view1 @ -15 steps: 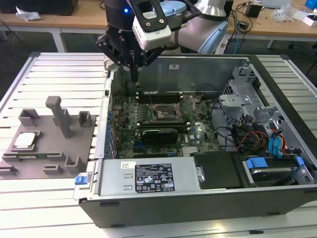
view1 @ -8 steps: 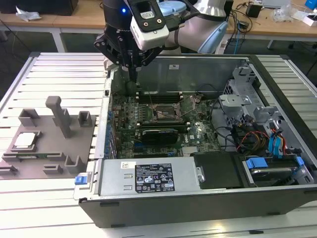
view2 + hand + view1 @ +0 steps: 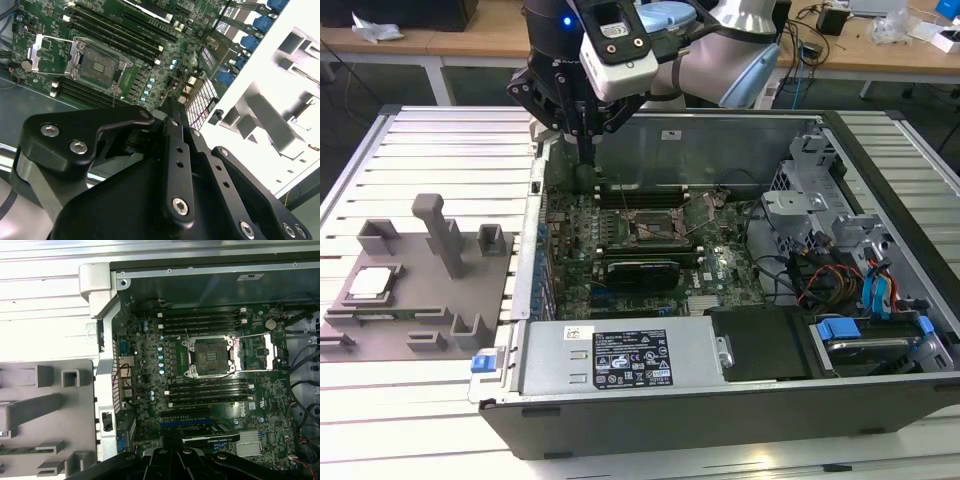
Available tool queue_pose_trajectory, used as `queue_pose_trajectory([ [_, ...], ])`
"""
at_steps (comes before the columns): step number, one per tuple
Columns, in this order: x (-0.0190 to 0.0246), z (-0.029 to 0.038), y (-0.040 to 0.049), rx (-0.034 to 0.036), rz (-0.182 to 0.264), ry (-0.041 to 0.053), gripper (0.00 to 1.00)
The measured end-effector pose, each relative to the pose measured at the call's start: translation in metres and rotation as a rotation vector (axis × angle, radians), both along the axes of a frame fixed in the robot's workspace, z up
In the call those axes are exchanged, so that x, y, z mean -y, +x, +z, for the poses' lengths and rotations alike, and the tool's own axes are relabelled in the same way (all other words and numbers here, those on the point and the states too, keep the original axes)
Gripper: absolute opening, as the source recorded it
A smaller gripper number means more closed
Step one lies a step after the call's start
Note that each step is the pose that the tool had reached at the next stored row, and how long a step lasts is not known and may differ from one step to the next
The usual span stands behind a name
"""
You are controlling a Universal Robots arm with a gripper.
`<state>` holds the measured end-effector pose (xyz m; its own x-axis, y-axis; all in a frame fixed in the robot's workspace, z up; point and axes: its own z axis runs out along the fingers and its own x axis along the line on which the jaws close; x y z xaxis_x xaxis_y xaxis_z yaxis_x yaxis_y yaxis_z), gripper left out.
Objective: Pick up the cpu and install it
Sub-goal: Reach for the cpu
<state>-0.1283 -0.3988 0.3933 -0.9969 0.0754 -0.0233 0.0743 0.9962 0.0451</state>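
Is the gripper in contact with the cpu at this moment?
Apart. The exterior view shows the cpu lying on the grey fixture at its left, while the gripper hangs over the computer case, with bare fixture between them.

My bench (image 3: 420,150) was one of those ribbed silvery metal tops, slats running across the whole thing. Behind it stood a couple of light wooden desks (image 3: 470,40) on white legs, loose cables (image 3: 810,45) piled on one, dark floor (image 3: 485,85) underneath.
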Motion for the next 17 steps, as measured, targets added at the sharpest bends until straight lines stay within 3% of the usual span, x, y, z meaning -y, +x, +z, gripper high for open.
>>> queue_pose_trajectory([
  [9,0.0000,0.0000,-0.0038,0.0000,0.000,0.0000,0.11],
  [17,0.0000,0.0000,-0.0124,0.0000,0.000,0.0000,0.11],
])
